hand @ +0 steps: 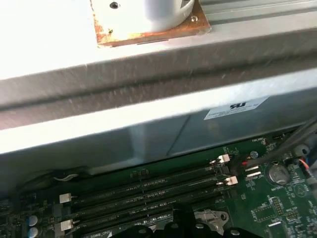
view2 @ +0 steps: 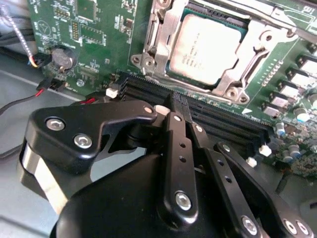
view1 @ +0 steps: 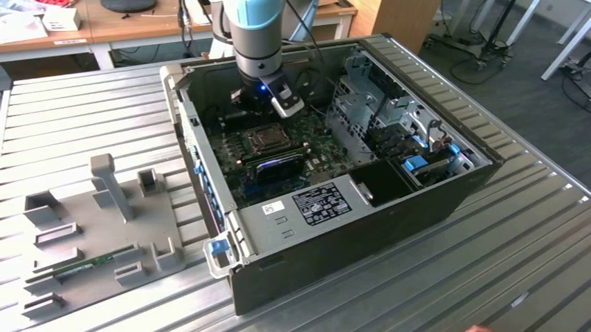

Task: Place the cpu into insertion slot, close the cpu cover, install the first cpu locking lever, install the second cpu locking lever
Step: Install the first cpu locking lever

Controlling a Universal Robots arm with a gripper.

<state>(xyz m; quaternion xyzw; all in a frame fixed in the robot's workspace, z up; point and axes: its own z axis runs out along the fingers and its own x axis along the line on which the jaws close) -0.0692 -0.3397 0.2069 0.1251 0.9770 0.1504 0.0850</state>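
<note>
On the green motherboard (view2: 99, 29), as the second wrist view shows it, the cpu (view2: 210, 47), a flat square chip with a dull grey metal top, lies seated in the insertion slot (view2: 171, 30), the square socket with a metal rim. The cpu cover (view2: 247, 62), a thin silvery metal frame plate with a large central window, lies flat down around the chip, its window leaving the grey top bare. A thin metal locking lever (view2: 285, 22) runs along the side of the socket away from the arm. Just beside the socket, on the side toward the arm, lie the long narrow black memory slots (view2: 223, 121) with white clips at their ends. A round silver coin battery (view2: 63, 57) sits on the board well apart from the socket, with red and black wires (view2: 29, 96) near it.

Over the memory slots hangs the black gripper (view2: 181, 111), its fingers drawn together and holding nothing, their tips near the socket's edge without touching it.

In the exterior view, the dark open computer case (view1: 369, 228) rests on a ribbed metal table (view1: 83, 104), and the arm with its blue sleeve (view1: 254, 28) reaches down into it above the socket. Beside the case, at the exterior view's left, lies a grey plastic fixture tray (view1: 102, 228).
</note>
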